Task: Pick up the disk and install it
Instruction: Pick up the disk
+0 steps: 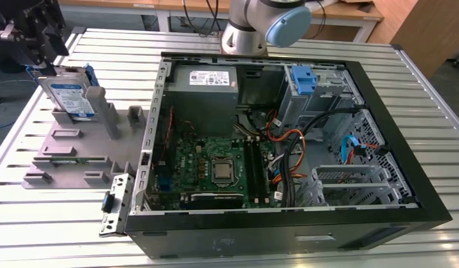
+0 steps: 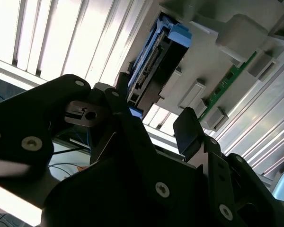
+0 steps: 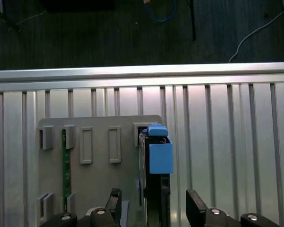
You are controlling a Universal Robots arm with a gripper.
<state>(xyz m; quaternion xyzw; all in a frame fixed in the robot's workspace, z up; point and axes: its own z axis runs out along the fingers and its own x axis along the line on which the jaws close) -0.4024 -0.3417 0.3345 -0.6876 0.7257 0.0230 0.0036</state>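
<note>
Disk: the disk (image 1: 71, 96) stands on edge in a slot of a grey fixture (image 1: 80, 151), label face outward, with its blue carrier frame along the edges (in the first wrist view (image 3: 156, 161) its thin edge is seen from above).
Gripper: the gripper (image 1: 42, 62) hangs just above the disk, jaws spread wide; in the first wrist view (image 3: 155, 205) the disk's edge lies in line with the gap between the two dark fingers (image 3: 196, 208), a gap on either side, and nothing is held.
Contact: no finger touches the disk in either wrist view; in the second wrist view the disk (image 2: 154, 61) lies just beyond the fingertips.
Fixture: flat grey plate with raised blocks and slots, lying under and beyond the gripper; a green circuit strip (image 3: 64, 161) sits in another slot, well to one side of the gripper.
Table: a slatted metal table (image 1: 58, 218) carries the fixture.
Computer case: an open computer case (image 1: 289, 223) lies well apart from the gripper, toward the exterior view's right.
Inside the case: a grey power-supply box (image 1: 203, 84), a blue latch (image 1: 304, 78) and a green motherboard (image 1: 214, 167).
</note>
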